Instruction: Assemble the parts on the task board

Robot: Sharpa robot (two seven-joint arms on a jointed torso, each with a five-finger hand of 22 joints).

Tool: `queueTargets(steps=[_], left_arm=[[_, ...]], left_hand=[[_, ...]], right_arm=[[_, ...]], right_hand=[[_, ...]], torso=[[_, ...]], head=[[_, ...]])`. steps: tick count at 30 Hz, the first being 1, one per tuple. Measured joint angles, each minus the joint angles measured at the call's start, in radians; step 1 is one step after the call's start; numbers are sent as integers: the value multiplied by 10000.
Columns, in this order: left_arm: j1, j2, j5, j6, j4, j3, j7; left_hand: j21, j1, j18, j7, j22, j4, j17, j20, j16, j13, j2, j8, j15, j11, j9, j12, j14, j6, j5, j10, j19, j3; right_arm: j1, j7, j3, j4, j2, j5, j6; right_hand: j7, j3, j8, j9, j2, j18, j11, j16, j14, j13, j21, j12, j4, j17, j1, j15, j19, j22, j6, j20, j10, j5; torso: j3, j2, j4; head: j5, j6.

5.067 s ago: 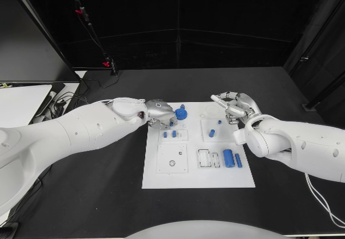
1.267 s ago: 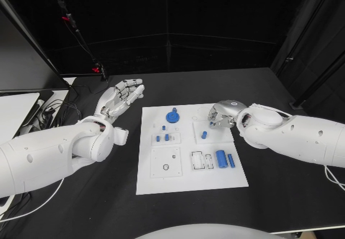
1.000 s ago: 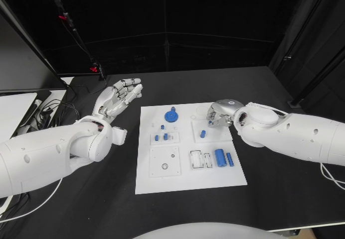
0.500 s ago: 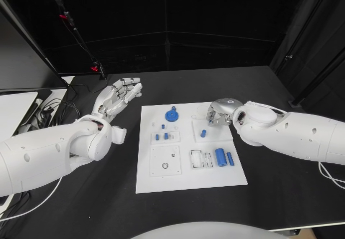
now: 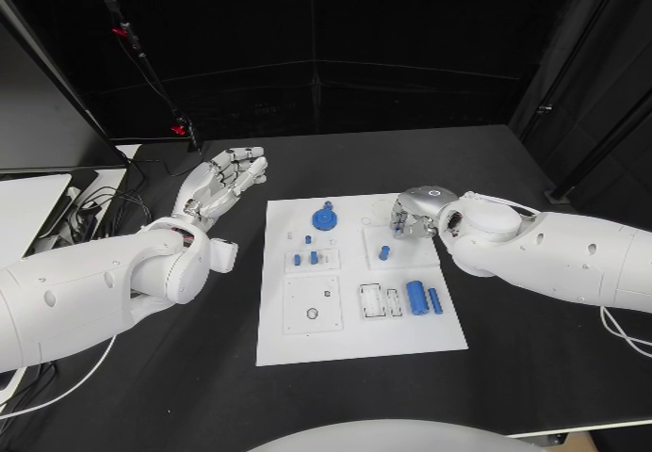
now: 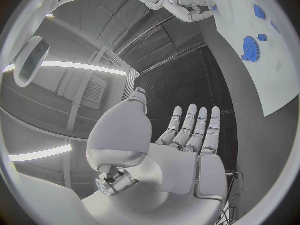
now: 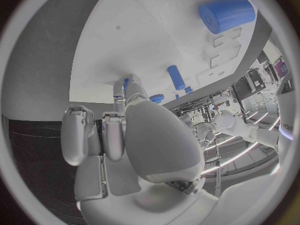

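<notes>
- Head view, starting at the left: the left hand (image 5: 224, 179) is off the board, hovering over the black table (image 5: 163, 377) with its fingers spread and nothing in it. Fully released.
- Next comes the task board (image 5: 356, 341), a white plate in the middle of the table. At its far end sits a round blue gear-looking disc (image 5: 326, 219) with a little knob on top.
- Below the disc there's a cluster of small blue pegs (image 5: 307, 256) on a raised white block.
- Going right, one short blue peg (image 5: 384, 252) lies on its own block, just beside the right hand.
- Lower right of the board: a fat blue cylinder (image 5: 417, 298) and a thinner blue pin (image 5: 435, 300) side by side, next to some empty rectangular slots.
- Right hand (image 5: 415, 213) is over the board's far right corner, fingers curled down. Can't tell whether it's pinching anything.
- Handling guess: these parts look like hard, smooth plastic, light and rigid, so probably slippery and prone to rolling. I'd pinch the cylinders across the middle and take the disc by its rim or knob.
</notes>
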Motion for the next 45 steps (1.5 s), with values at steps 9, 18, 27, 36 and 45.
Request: queueTargets(steps=[9, 18, 27, 36, 45], left_arm=[[0, 0, 1, 27, -20, 0, 1], [0, 2, 3, 52, -53, 0, 1], [0, 0, 4, 69, -76, 0, 1], [0, 2, 6, 82, -103, 0, 1], [-5, -5, 6, 94, -131, 0, 2]], left_hand=[[0, 12, 0, -35, -24, 0, -28, 0, 15, -13, 94, 43, 0, 0, -14, 59, 0, -36, 0, 0, 0, 0], [0, 52, 0, -1, -32, 0, -60, 0, 91, -29, 133, 86, 0, 0, -31, 107, 0, -70, 43, 0, 0, 0], [0, 51, 0, 1, -42, 0, -78, 0, 91, -42, 132, 142, 0, 0, -42, 154, 0, -71, 84, 1, 0, 0], [0, 92, 0, 1, -57, -28, -112, 0, 132, -58, 172, 142, 0, 0, -58, 210, 0, -71, 123, 1, -1, -28], [0, 93, 0, 1, -57, -28, -112, 0, 132, -58, 172, 142, 0, 0, -58, 210, 0, -71, 123, 1, 0, -28]], right_arm=[[-36, -143, -2, 132, -24, -220, -32], [-71, -184, -15, 338, -137, -336, -172], [-90, -167, -22, 572, -323, -373, -466], [-90, -103, -19, 882, -596, -382, -964], [-79, 31, 8, 1587, -1090, -388, -1584]], right_hand=[[-12, 94, -22, -1, 53, 0, -36, 0, 0, 12, 0, -159, -38, 1, 53, 1, 0, 0, 290, 0, 322, 1], [-33, 235, -35, 29, 26, 0, -35, -1, 0, -2, 0, -343, -40, 6, 184, 1, 0, 0, 555, 0, 571, -1], [-24, 275, -9, 35, -29, 0, -35, -1, 0, -4, 40, -440, -27, 7, 236, 1, -1, 0, 637, 1, 643, -1], [-13, 290, -10, 34, -29, 0, -10, -1, 0, -3, 40, -560, -40, 6, 236, 2, -1, 0, 648, 1, 668, -1], [10, 383, -50, 28, -49, 0, 1, -2, 0, -3, 40, -664, -24, 5, 255, 2, -1, 0, 670, 1, 678, -1]], torso=[[-1, 0, -1], [0, 0, -4], [0, 0, -5], [0, -5, -10], [0, -6, -11]], head=[[4, 11], [15, 16], [19, 28], [12, 34], [26, 52]])
